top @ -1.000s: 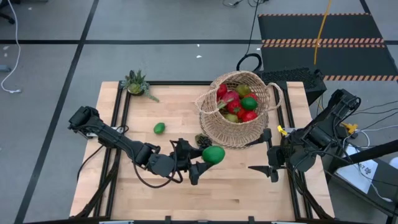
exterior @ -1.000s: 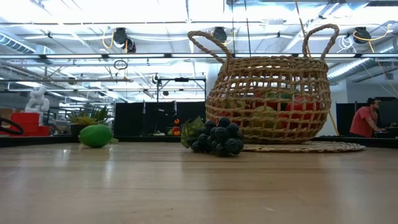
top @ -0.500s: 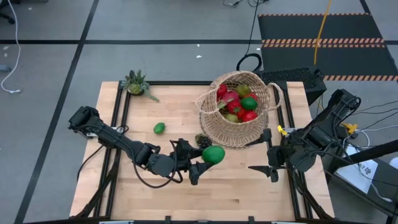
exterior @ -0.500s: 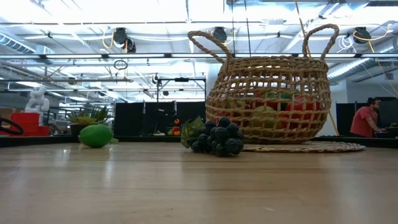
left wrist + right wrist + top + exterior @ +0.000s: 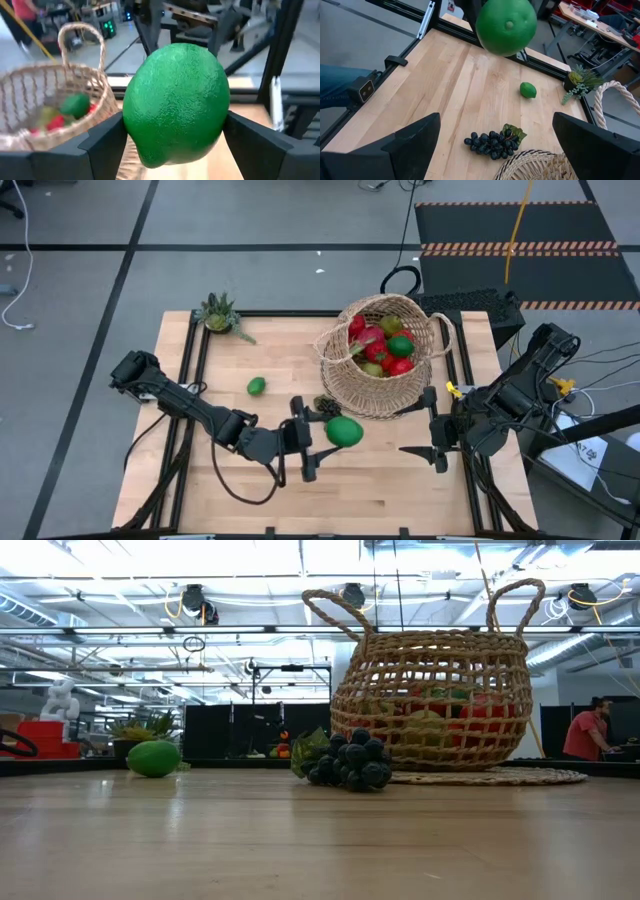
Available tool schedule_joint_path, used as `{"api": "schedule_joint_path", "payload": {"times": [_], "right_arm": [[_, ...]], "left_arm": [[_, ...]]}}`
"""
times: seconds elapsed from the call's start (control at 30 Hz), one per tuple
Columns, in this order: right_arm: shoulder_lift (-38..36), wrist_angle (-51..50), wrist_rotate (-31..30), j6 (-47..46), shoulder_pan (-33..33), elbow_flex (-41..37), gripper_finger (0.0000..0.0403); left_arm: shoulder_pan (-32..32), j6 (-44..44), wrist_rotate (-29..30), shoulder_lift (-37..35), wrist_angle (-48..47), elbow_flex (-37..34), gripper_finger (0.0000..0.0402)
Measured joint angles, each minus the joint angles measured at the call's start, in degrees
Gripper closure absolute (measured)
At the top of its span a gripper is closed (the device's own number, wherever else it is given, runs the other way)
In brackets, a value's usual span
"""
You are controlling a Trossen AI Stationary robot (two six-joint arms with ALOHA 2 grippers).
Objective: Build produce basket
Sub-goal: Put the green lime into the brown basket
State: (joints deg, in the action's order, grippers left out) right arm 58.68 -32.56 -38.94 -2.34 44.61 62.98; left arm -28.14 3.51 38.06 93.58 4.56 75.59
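The tan wicker basket [image 5: 385,358] stands at the table's far right with red and green fruit inside; the low view shows the basket [image 5: 430,700] upright on its base. My left gripper [image 5: 326,436] is mid-table, just near of the basket, shut on a large green fruit [image 5: 344,431]. A small lime [image 5: 256,386] and dark grapes [image 5: 327,406] lie on the table. My right gripper [image 5: 432,450] waits open at the right, near of the basket; its wrist view shows the raised fruit [image 5: 506,25]. My left gripper [image 5: 175,125] pinches the large green fruit by its two opposite sides [image 5: 132,125] between its fingers [image 5: 100,145]. The fingers come level from the table's left. The fruit is lifted clear of the table, and its front half sticks out past the fingertips.
A small spiky potted plant [image 5: 220,313] stands at the far left corner. Black rails [image 5: 196,360] run along the table's edges. Bare wood lies near of both grippers. A person [image 5: 588,730] is in the room behind the table.
My left gripper has turned a good way about its wrist while keeping hold of the green fruit. The right arm and the other things have stayed put.
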Motion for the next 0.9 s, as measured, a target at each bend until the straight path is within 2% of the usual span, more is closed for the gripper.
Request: {"api": "schedule_joint_path", "payload": {"times": [0.3,0.7,0.9], "right_arm": [[0.0,0.0,0.0,0.0,0.0,0.0,0.0023],[0.0,0.0,0.0,0.0,0.0,0.0,0.0023],[0.0,2.2,0.0,-0.6,0.2,0.0,0.0023]], "left_arm": [[0.0,-9.2,0.0,0.0,0.3,0.0,0.0091],[-0.3,-8.2,0.0,0.0,0.1,0.0,0.0091],[0.0,-14.7,0.7,0.1,1.6,0.0,0.0091]]}}
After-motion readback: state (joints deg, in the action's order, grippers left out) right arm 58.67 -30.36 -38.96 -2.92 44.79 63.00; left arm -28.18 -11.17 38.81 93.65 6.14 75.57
